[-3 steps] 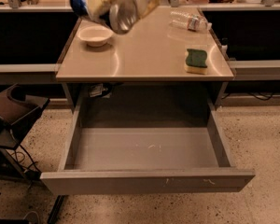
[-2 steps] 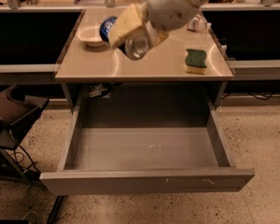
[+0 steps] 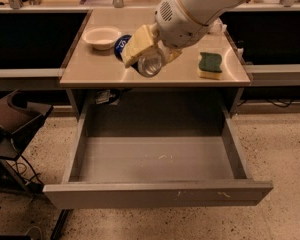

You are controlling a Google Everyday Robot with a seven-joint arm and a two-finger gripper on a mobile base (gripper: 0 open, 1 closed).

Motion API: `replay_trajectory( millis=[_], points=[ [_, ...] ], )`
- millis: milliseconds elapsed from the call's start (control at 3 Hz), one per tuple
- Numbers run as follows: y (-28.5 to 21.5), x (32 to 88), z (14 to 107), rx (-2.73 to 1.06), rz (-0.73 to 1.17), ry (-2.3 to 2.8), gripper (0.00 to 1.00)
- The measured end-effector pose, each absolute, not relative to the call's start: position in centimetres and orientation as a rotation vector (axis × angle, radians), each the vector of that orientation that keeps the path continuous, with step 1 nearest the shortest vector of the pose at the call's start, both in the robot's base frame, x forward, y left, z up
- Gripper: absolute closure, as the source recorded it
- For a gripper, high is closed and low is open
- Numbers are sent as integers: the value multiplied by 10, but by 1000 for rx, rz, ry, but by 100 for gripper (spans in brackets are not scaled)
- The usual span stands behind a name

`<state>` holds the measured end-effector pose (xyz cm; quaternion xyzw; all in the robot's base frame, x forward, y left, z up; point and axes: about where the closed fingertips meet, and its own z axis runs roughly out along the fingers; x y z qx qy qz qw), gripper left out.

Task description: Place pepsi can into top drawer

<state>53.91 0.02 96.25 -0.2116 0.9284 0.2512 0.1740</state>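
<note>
STEP: carry | gripper [image 3: 141,53] clamped on pepsi can [image 3: 122,44], above table [image 3: 97,68] near edge | top drawer [image 3: 155,160] open below | NEXT: move nearer, lower, release inside.

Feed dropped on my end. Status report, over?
End effector above tabletop, shut on pepsi can. Top drawer open, can not yet over it. Bowl, sponge off to the sides.
</note>
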Motion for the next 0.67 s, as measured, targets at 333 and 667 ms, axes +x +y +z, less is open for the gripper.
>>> replay_trajectory(
  millis=[333, 667],
  points=[
    [-7, 543, 923, -547, 631, 2670, 100],
    [-35, 557, 837, -375, 445, 2739, 100]
  ],
)
